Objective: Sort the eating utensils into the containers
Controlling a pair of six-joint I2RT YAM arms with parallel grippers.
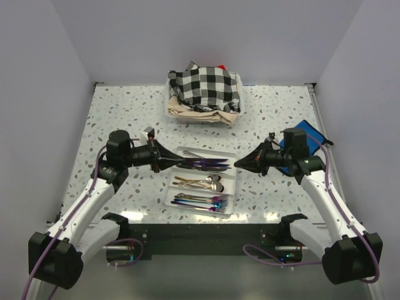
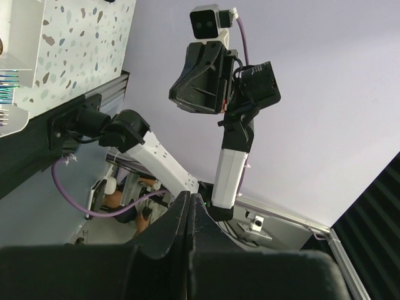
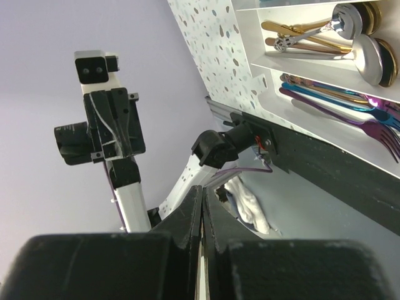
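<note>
The white three-section tray (image 1: pixel 235 181) lies at the table's near centre. Its far section holds dark purple-blue knives (image 1: pixel 203 164), the middle one gold and silver spoons (image 1: pixel 203 182), the near one rainbow forks (image 1: pixel 203 201). My left gripper (image 1: pixel 177 164) is shut and empty, its tip over the tray's left end by the knives. My right gripper (image 1: pixel 237 164) is shut and empty at the tray's right edge. The right wrist view shows its shut fingers (image 3: pixel 194 215), the spoons (image 3: pixel 337 31) and the forks (image 3: pixel 350 106). The left wrist view shows shut fingers (image 2: pixel 178 215) and a tray corner (image 2: pixel 19 37).
A beige basket with black-and-white checked cloth (image 1: pixel 203 90) stands at the back centre. A blue object (image 1: pixel 307 132) lies behind my right arm near the table's right edge. Speckled tabletop surrounds the tray; white walls enclose three sides.
</note>
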